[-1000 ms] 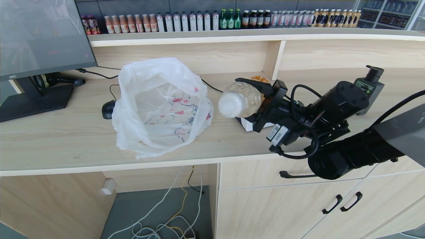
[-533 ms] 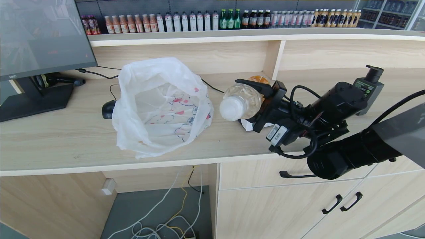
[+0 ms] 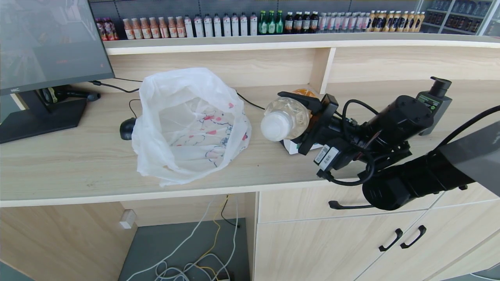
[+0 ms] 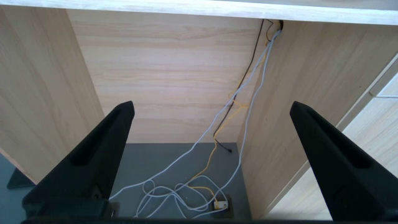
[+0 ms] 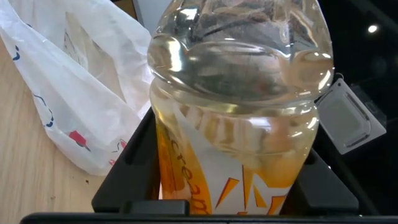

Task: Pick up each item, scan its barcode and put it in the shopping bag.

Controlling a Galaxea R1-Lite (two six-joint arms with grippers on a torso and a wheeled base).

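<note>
The right tool (image 3: 297, 119) was clenched on a clear plastic bottle (image 3: 282, 117) with a white cap and an orange label. It held the bottle tilted in the air above the middle of the surface (image 3: 78, 164), cap pointing toward the front edge. In the right wrist view the fingers pressed both sides of the bottle's (image 5: 239, 106) lower body, so the hold looked firm. A small white box (image 3: 291, 147) lay on the surface just beneath it.

The white plastic shopping bag (image 3: 175, 78) stood open just beside the bottle, on the side toward the left edge, its mouth gaping upward and toward the front edge. A dark pump-top bottle stood well apart near the right rear corner.

The left tool (image 4: 211, 109) was released, its fingers spread wide, hanging below the surface above loose cables (image 4: 199, 180) on the floor.

The step in hand appeared to be holding the bottle still over the white box to scan it, though whether the barcode had been read could not be told. If it had, the next move called for raising the bottle over the bag's near rim, centring it above the opening, lowering it inside and only then letting go. The film was limp, so a bottle brushing the rim could fold the mouth shut.
</note>
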